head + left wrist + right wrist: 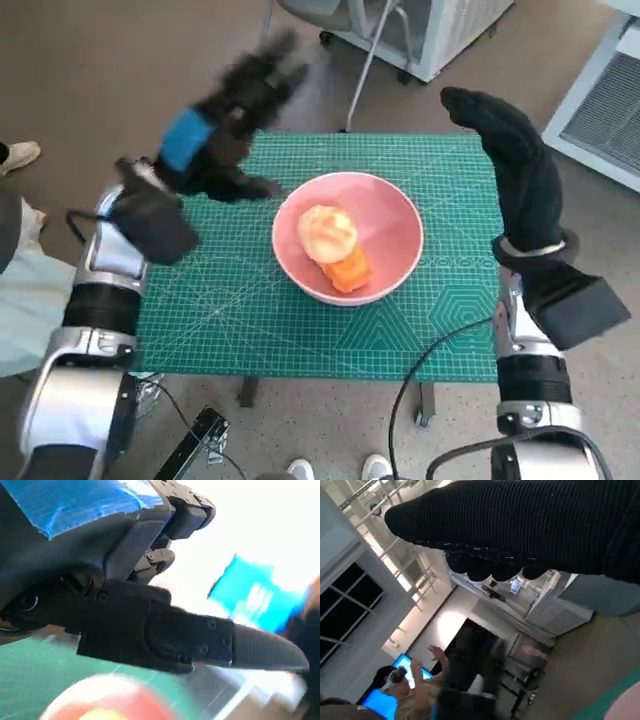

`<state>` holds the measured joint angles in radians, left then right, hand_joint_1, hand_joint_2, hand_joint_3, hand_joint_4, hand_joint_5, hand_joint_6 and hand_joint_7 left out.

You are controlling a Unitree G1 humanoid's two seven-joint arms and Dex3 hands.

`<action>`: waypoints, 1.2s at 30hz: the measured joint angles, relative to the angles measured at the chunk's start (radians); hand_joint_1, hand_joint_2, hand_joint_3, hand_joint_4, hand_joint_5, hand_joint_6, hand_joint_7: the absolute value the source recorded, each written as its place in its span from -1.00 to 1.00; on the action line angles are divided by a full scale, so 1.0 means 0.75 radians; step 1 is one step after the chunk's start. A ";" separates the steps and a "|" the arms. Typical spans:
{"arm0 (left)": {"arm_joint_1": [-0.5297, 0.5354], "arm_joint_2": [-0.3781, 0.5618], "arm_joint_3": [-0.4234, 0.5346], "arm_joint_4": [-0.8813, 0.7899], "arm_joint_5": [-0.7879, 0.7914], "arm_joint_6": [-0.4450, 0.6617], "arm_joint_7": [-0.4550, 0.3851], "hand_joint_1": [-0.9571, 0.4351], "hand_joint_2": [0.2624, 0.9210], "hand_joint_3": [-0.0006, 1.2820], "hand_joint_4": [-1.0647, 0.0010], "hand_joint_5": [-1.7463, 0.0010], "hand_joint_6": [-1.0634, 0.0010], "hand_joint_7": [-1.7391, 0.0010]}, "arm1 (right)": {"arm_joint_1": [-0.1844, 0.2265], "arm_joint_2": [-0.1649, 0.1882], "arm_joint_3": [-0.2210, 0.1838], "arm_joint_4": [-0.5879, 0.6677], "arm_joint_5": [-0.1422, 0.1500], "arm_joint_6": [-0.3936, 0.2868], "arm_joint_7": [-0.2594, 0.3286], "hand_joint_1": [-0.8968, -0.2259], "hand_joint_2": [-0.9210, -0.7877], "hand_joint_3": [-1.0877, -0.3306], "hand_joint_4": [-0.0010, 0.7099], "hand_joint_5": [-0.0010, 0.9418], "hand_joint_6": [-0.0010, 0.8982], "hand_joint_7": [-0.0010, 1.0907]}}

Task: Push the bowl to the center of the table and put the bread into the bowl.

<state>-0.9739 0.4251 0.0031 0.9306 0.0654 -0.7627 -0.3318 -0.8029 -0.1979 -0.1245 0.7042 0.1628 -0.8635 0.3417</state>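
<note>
- Your pink round bowl (348, 237) sits about in the middle of the green cutting mat (250, 320) that covers the small table, so the pushing part looks done.
- The pale round bread roll (326, 232) is already lying inside the bowl. It rests on top of an orange block of something (347, 270), which I can't name for sure.
- So I judge the task is at its very end. Both jobs look finished.
- Your black left hand with blue tape on its back (222, 130) is at about ten o'clock from the bowl, near the mat's far edge. It looks blurry in the head view. Its fingers are spread apart and hold nothing.
- Your right hand in the black knitted glove (512, 165) is at about two o'clock from the bowl, up off the mat. Its fingers look bent and it holds nothing.
- Next, you only need to take both hands away from the bowl. Go gently so you don't bump it or tip the bread out.
- The mat has thin white grid lines and some small print near the right hand, but it is too tiny to read.
- I can't read any brand or label anywhere. The bright blue screen in the right wrist view is too blurry.
</note>
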 measured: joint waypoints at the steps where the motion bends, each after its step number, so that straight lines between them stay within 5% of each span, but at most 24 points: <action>1: 0.011 -0.009 0.014 -0.005 -0.018 -0.001 0.006 -0.41 0.98 -0.98 0.66 0.97 0.66 0.92 | -0.006 0.002 0.000 0.004 0.001 0.002 0.003 -0.17 -1.00 -0.06 -0.16 -0.99 -1.00 0.22; 15: 0.202 -0.083 0.091 -0.234 -0.085 0.049 0.087 0.08 0.91 -1.00 0.72 1.00 0.71 0.94 | -0.078 0.003 -0.007 0.083 -0.021 0.005 -0.013 -0.18 -1.00 -0.06 -0.18 -1.00 -1.00 0.24; 26: 0.292 -0.116 0.104 -0.403 -0.083 0.121 0.164 0.37 0.90 -1.00 0.78 1.00 0.75 0.91 | -0.090 -0.015 -0.002 0.119 -0.093 -0.010 -0.064 -0.22 -1.00 -0.12 -0.19 -1.00 -1.00 0.24; 29: 0.305 -0.126 0.106 -0.452 -0.092 0.138 0.165 0.41 0.90 -1.00 0.79 1.00 0.91 0.72 | -0.096 -0.027 0.000 0.120 -0.094 -0.009 -0.066 -0.22 -1.00 -0.12 -0.19 -1.00 -1.00 0.23; 36: 0.314 -0.158 0.110 -0.513 -0.106 0.156 0.168 0.45 0.91 -1.00 0.79 1.00 0.99 0.61 | -0.118 -0.035 0.001 0.120 -0.090 -0.009 -0.064 -0.21 -1.00 -0.12 -0.19 -1.00 -1.00 0.24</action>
<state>-0.7382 0.3070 0.0855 0.5460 -0.0145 -0.6454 -0.2056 -0.8917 -0.2239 -0.1234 0.7940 0.0952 -0.8699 0.2937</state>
